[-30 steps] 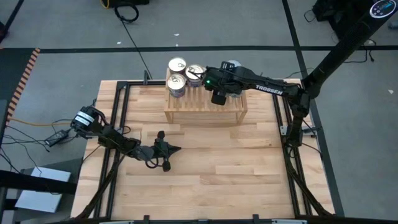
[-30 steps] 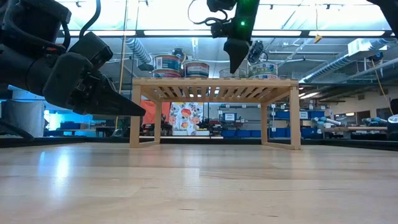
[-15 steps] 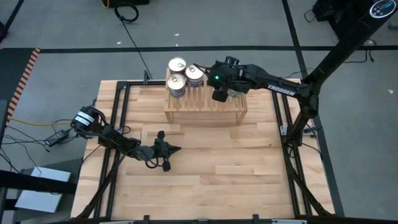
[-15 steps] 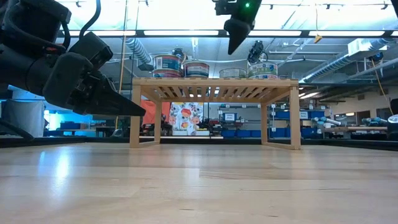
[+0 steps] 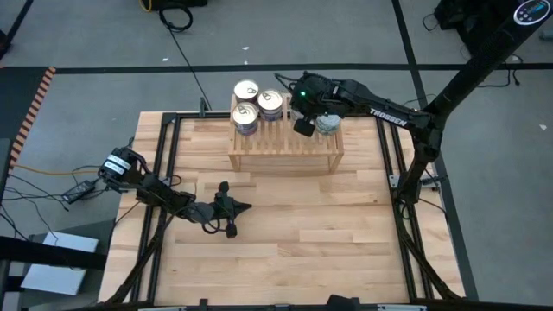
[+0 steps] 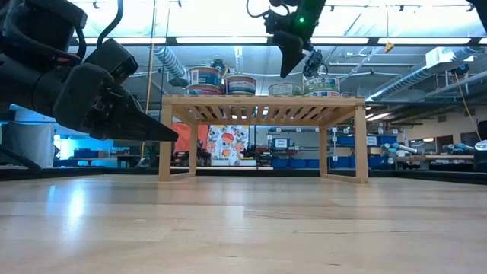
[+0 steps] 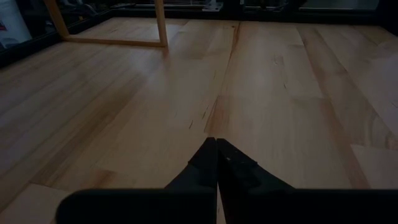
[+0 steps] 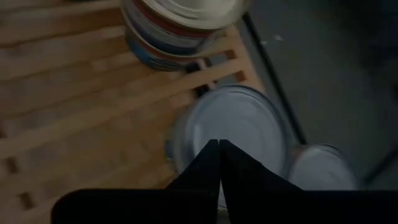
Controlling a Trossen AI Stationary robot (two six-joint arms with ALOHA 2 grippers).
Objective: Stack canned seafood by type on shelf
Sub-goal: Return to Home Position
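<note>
The light wooden shelf (image 5: 285,142) stands at the table's far side. Gold-topped tins (image 5: 245,116) are stacked at its left end (image 6: 204,78), and silver-topped tins (image 8: 239,127) sit at its right end (image 6: 323,84). My right gripper (image 6: 286,70) hangs shut above the shelf's top, clear of the tins; in its wrist view the shut fingertips (image 8: 217,146) stand over a silver-topped tin. My left gripper (image 5: 244,206) is shut and low over the table's near left part (image 7: 216,142), with nothing in it.
The plank tabletop (image 5: 328,242) stretches bare in front of the shelf. A black frame rail (image 5: 393,164) runs along the table's edges. The right arm (image 5: 389,117) reaches in over the shelf's far right corner.
My right gripper has shut its fingers on nothing. It has risen a little and drawn toward the table's far edge above the shelf, turning somewhat. The tins stay where they were.
</note>
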